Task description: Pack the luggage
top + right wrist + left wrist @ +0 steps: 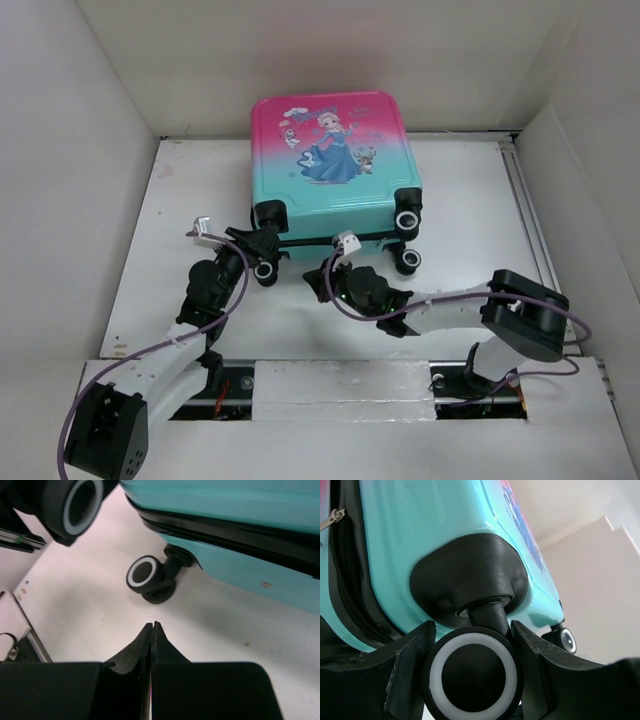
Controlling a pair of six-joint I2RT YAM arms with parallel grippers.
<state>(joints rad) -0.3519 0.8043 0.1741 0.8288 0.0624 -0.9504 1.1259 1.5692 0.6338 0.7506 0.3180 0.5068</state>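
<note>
Pink fading to turquoise, the luggage (335, 150) lies flat on the white surface (170, 200), toward the far middle of it. Its printed shell faces up and its wheeled end faces your arms. Its two halves sit one on the other, with the black zipper trim (225, 534) running between them.

Your left end effector (471, 630) has its fingers (410, 660) on either side of the left-corner wheel (472, 677). Both press against the black tyre with the white ring, so it is pinching that wheel. The wheel's stem rises into the black housing (465, 575) on the turquoise corner of the shell.

Your right end effector (151, 627) is held well above the surface in front of the wheeled end, near its middle. Its fingertips are pressed together with nothing between them. From its wrist view you see a second wheel (145, 577) resting on the surface just ahead, apart from the fingers.
</note>
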